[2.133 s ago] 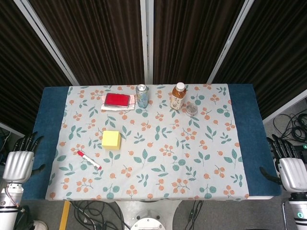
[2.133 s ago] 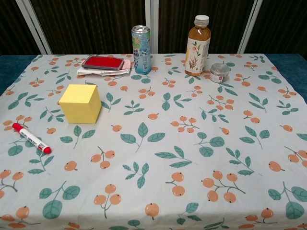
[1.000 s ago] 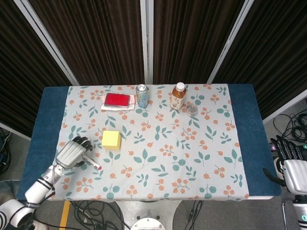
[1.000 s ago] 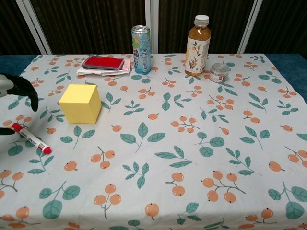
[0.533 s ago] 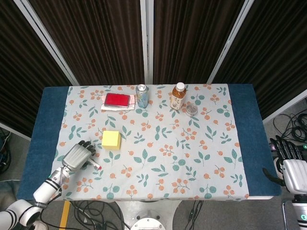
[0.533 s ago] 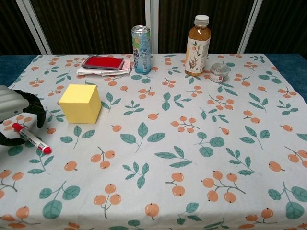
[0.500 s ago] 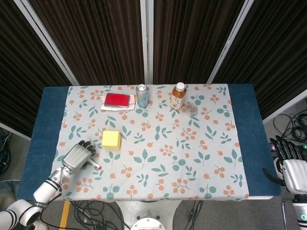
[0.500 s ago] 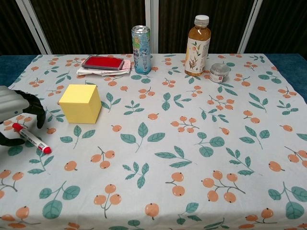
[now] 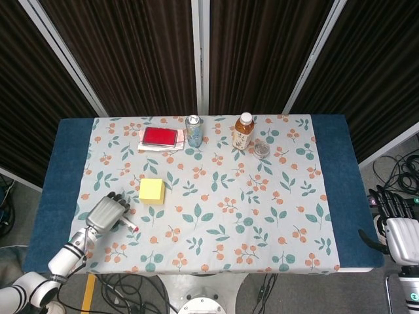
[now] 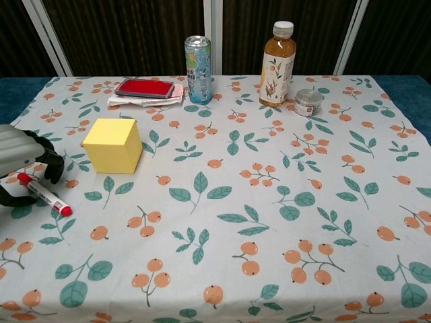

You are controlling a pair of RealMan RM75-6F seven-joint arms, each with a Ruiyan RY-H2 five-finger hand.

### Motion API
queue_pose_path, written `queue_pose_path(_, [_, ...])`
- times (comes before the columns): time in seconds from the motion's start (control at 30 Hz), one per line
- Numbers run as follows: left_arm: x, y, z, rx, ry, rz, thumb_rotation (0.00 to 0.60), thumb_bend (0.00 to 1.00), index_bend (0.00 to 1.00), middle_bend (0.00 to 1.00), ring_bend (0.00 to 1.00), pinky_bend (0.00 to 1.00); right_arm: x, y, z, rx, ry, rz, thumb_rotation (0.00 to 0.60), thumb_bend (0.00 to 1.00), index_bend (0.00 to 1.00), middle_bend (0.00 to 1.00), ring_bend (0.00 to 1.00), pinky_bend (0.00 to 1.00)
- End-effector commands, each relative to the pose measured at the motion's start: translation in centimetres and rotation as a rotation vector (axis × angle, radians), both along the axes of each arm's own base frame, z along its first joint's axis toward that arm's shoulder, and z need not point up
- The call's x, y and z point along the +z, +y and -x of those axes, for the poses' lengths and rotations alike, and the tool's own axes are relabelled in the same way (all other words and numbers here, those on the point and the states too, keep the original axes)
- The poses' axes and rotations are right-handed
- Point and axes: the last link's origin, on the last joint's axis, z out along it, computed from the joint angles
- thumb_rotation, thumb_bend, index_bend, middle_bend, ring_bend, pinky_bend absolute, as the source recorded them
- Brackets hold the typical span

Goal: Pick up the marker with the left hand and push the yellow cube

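The red-and-white marker (image 10: 47, 196) lies on the floral cloth at the front left, its red tip end (image 9: 129, 225) poking out from under my left hand (image 9: 105, 214). That hand (image 10: 20, 165) hovers over the marker's cap end, dark fingers (image 10: 51, 165) curved down on the far side and the thumb on the near side. The marker still rests flat on the cloth. The yellow cube (image 10: 113, 145) stands just right of and beyond the hand, also seen in the head view (image 9: 151, 191). My right hand (image 9: 399, 235) hangs off the table's right edge, fingers apart, holding nothing.
Along the back stand a drink can (image 10: 198, 59), a tea bottle (image 10: 277, 64), a small jar (image 10: 308, 102), and a red case on papers (image 10: 144, 88). The blue table edge (image 9: 62, 170) borders the cloth.
My left hand came in from off the table's left side, settled over the marker, and its fingers have curled lower around the cap end. The marker and cube have not moved.
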Motion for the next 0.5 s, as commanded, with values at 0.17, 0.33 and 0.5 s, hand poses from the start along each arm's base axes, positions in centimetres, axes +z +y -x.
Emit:
queue_pose_path(0.17, [-0.15,0.11,0.15,0.008,0.005,0.001,0.600,0.30,0.53,0.57,0.33,0.31,-0.07,-0.05,0.05,-0.001,-0.001,-0.002,0.600,0.15,0.00,0.00,0.00,0.00])
queue_pose_path(0.33, [-0.27,0.19,0.21,0.011,0.005,-0.002,0.600,0.31,0.55,0.59,0.35,0.31,-0.05,-0.05,0.09,-0.003,0.000,-0.002,0.600,0.15,0.00,0.00,0.00,0.00])
queue_pose_path(0.5, [-0.46,0.19,0.29,0.016,0.001,0.004,0.600,0.33,0.56,0.60,0.35,0.31,-0.07,-0.06,0.11,-0.006,0.001,-0.003,0.600,0.15,0.00,0.00,0.00,0.00])
